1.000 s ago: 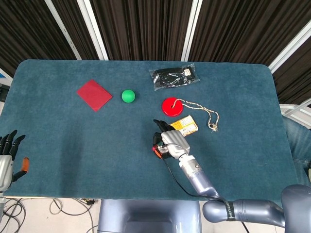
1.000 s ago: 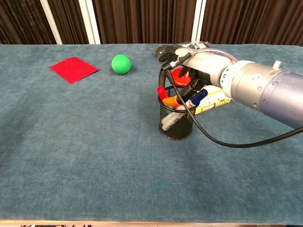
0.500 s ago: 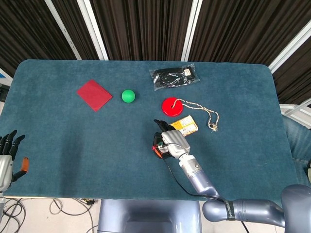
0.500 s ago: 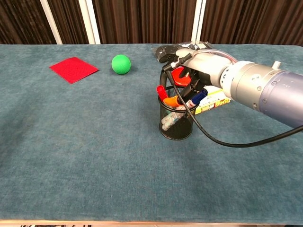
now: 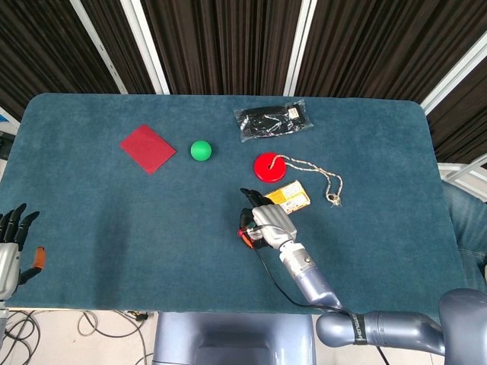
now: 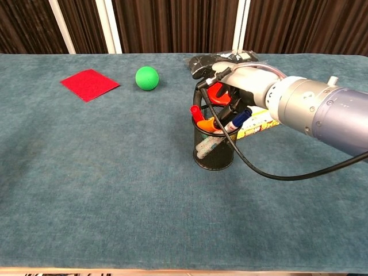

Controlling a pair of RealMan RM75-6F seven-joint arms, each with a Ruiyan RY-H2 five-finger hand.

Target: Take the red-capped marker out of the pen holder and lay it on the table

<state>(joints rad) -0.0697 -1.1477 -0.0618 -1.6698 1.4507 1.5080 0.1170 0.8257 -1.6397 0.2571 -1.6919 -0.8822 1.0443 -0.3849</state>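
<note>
Red-capped marker (image 6: 196, 112) stands tilted in the pen holder (image 6: 213, 150), its cap poking above the rim on the side toward the red square; a blue-capped pen (image 6: 240, 119) leans beside it in the same black mesh cup; holder sits upright on the tabletop (image 6: 103, 190), roughly mid-table.

Right hand (image 6: 221, 95) hovers directly over the holder, fingers curled down among the pen tops; from the chest view the dark fingertips are close to the marker's cap, but whether they pinch it I cannot tell, since the fingers overlap the pens; head view shows only the back of the hand covering the holder; a black cable hangs from the wrist past the cup's front. Left hand (image 5: 14, 242) rests at the near left edge, fingers apart, holding nothing, well apart from the work.

Judged step: acquiring the grasp; marker not yet lifted. Next move calls for a firm pinch on the red cap alone, then a lift along the marker's tilt so the cup does not tip and neighbouring pens stay put; then lay it flat on bare cloth.

Beyond the holder: yellow packet (image 5: 290, 197), red disc with cord (image 5: 268, 166), green ball (image 6: 146, 77), red square (image 6: 89, 84), black bag (image 5: 272, 120).
</note>
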